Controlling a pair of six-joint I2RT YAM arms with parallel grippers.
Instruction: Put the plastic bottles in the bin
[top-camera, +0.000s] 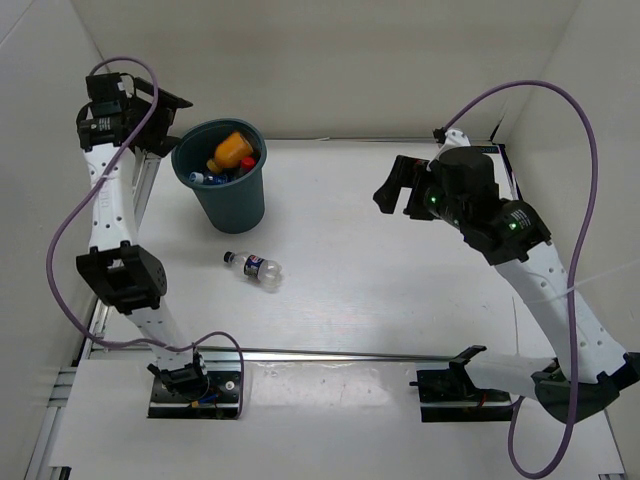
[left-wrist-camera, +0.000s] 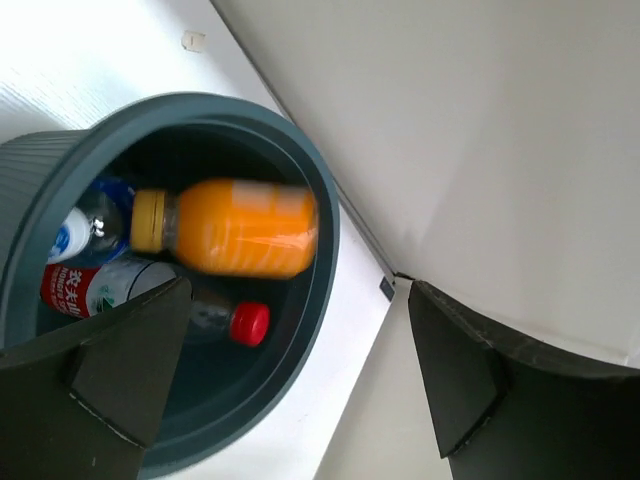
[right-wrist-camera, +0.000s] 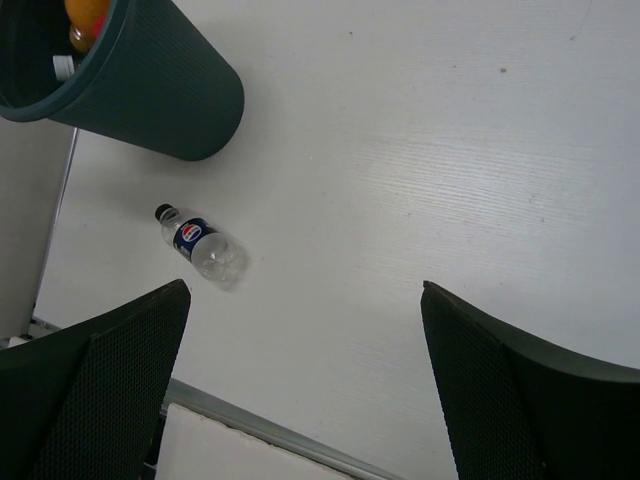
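The dark teal bin (top-camera: 232, 205) stands at the back left of the table. An orange-filled bottle (top-camera: 232, 148) lies in it on top; in the left wrist view this orange bottle (left-wrist-camera: 235, 228) looks blurred. Beneath it are a red-capped bottle (left-wrist-camera: 250, 323) and a blue-labelled one (left-wrist-camera: 100, 205). My left gripper (top-camera: 165, 103) hangs open above the bin's rim (left-wrist-camera: 325, 230), nothing between its fingers (left-wrist-camera: 140, 370). A small clear bottle with a dark label (top-camera: 253, 268) lies on its side in front of the bin. My right gripper (top-camera: 393, 185) is open and empty, high over the table's right half, with that small bottle (right-wrist-camera: 200, 243) far off to its left.
White walls enclose the table at the back and sides. An aluminium rail lies just left of the bin. A metal rail (top-camera: 350, 355) runs along the near edge. The bin's wall (right-wrist-camera: 150, 90) shows at the right wrist view's top left.
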